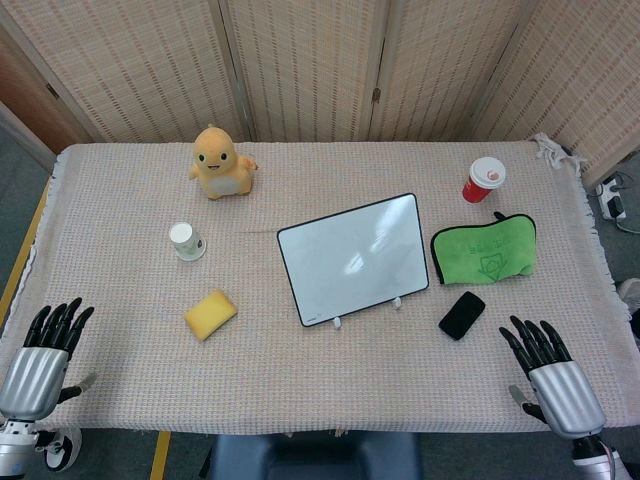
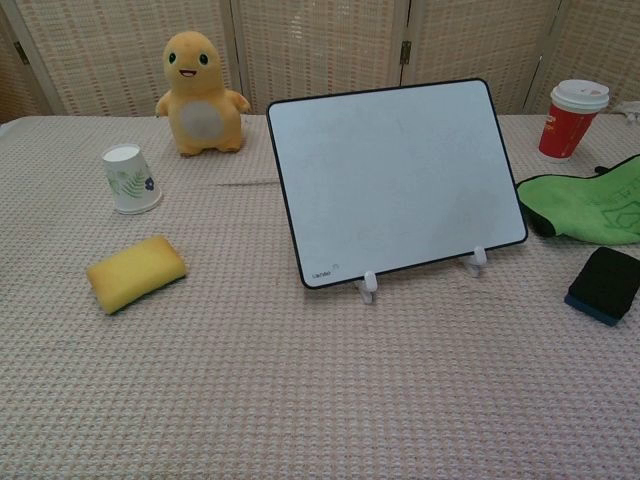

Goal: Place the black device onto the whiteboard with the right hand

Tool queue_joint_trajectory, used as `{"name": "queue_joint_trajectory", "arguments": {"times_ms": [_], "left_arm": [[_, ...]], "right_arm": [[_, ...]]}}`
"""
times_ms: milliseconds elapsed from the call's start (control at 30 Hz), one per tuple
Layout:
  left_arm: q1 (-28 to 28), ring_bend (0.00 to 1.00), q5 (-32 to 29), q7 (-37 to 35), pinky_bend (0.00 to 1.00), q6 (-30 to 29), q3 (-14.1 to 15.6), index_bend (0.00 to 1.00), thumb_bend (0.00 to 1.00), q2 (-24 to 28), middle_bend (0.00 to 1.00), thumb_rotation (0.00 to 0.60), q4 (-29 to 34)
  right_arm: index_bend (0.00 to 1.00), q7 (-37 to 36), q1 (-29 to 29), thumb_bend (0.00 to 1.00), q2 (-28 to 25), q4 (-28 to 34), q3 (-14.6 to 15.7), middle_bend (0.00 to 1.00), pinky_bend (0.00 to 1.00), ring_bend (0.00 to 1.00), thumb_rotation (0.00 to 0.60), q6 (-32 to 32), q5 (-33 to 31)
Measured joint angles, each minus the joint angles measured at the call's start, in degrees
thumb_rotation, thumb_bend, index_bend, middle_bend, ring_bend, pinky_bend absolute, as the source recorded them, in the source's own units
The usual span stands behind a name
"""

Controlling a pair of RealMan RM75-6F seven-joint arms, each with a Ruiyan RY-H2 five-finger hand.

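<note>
1. One black device (image 1: pixel 462 315) lies flat on our counter (image 1: pixel 330 390), just right of the tilted whiteboard (image 1: pixel 352 258) and below the green cloth (image 1: pixel 485 250).
2. Our right hand (image 1: pixel 548 372) rests near it, fingers (image 1: pixel 527 342) released and apart, holding nothing.
3. Our left hand (image 1: pixel 42 355) rests likewise at the counter's left edge.
4. We see a yellow sponge (image 1: pixel 211 313) left of the whiteboard.

A staged test room: a cloth-covered table (image 1: pixel 300 400) backed by folding woven screens (image 1: pixel 300 60).
</note>
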State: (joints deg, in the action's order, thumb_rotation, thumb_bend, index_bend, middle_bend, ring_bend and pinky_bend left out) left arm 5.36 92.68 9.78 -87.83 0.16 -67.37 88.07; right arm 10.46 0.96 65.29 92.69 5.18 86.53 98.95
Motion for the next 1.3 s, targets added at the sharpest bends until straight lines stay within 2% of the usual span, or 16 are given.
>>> {"name": "queue_joint_trajectory", "arguments": {"times_ms": [333,533,700,867,1033,1300], "left_arm": [[0.3,0.00,0.3,-0.2,0.00,0.3,0.1,0.00,0.16,0.1,0.00,0.600,0.0],[0.5,0.00,0.1,-0.5,0.00,0.8,0.0,0.00,0.16,0.1,0.00,0.600,-0.3],[0.5,0.00,0.1,0.1,0.00,0.4,-0.3,0.00,0.16,-0.4,0.00,0.600,-0.4],[0.4,0.00,-0.1,0.0,0.00,0.2,-0.3,0.00,0.16,-0.5,0.00,0.600,-0.4],[0.1,0.00,-0.5,-0.1,0.00,0.1,-0.2,0.00,0.16,-0.1,0.00,0.600,0.0],[-0.5,0.00,0.1,-0.5,0.00,-0.9,0.1,0.00,0.16,0.3,0.00,0.600,0.4]], "right_arm": [[0.01,0.8,0.8,0.31,0.2,-0.7,-0.5,0.00,0.00,0.00,0.600,-1.5,-0.4],[0.17,9.1,2.2,0.30,-0.4,0.5,-1.4,0.00,0.00,0.00,0.600,-5.5,-2.9],[0.24,14.7,5.3,0.30,-2.6,4.6,-3.0,0.00,0.00,0.00,0.600,-12.6,-7.5],[0.27,17.7,9.1,0.30,-3.6,6.4,-4.9,0.00,0.00,0.00,0.600,-19.3,-12.5],[0.28,23.3,14.1,0.30,-1.5,5.9,-7.8,0.00,0.00,0.00,0.600,-25.1,-20.2],[0.28,28.0,19.1,0.30,2.8,3.4,-9.7,0.00,0.00,0.00,0.600,-30.1,-28.9]]}}
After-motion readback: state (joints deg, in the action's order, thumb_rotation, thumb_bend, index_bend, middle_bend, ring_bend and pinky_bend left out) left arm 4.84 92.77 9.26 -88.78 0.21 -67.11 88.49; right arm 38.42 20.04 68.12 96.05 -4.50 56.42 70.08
